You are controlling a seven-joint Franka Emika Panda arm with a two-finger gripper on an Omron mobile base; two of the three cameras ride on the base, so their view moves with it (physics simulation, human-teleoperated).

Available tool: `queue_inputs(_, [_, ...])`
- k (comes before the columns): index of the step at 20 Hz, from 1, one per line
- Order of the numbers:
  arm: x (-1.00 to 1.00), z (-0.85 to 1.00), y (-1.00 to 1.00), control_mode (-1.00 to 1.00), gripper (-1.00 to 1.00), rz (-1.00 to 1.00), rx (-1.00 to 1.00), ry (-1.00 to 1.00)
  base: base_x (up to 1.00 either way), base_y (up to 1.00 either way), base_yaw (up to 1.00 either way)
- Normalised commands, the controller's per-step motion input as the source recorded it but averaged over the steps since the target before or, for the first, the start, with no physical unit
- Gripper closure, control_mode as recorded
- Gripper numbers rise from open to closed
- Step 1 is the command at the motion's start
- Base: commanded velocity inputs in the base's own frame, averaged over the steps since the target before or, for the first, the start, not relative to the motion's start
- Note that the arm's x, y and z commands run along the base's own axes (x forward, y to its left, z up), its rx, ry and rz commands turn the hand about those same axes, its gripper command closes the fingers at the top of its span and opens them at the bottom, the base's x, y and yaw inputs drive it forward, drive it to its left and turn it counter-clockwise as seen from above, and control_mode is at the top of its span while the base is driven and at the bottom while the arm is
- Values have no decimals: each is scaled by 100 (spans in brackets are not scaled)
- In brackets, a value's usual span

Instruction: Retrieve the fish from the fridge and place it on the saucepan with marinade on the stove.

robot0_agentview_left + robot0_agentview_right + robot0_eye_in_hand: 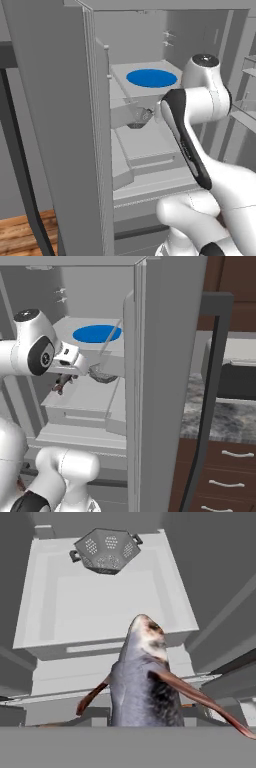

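The fridge (60,125) stands open with my arm reaching into it. A small grey-brown fish (142,682) with a thin reddish tail hangs close in front of the hand camera, above a white shelf (100,612). My gripper (65,377) is shut on the fish (61,384), which dangles just under the hand. The fish's body hides the fingertips in the hand view. The saucepan with marinade and the stove are out of view.
A round blue plate (151,78) lies on the upper shelf. A grey faceted bowl (106,549) sits at the back of the lower shelf, beyond the fish. The open fridge doors (155,381) flank the arm. A stone counter (225,416) with drawers lies to the right.
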Motion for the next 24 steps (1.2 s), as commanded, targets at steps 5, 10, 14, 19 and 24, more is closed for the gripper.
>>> queue_inputs(5, [-42, -71, -4, -100, 100, 0, 0, 0, 0, 0, 0])
queue_inputs(10, [-22, -23, 0, -100, 100, 0, 0, 1, 0, 0, 0])
queue_inputs(14, [-21, -25, 0, -100, 100, 0, 0, 9, 0, 0, 0])
queue_inputs(19, [-8, -13, 0, -100, 100, 0, 0, 2, 0, 0, 0])
queue_inputs(24, [-14, -2, -3, 100, 100, 0, 0, 0, -31, -1, 0])
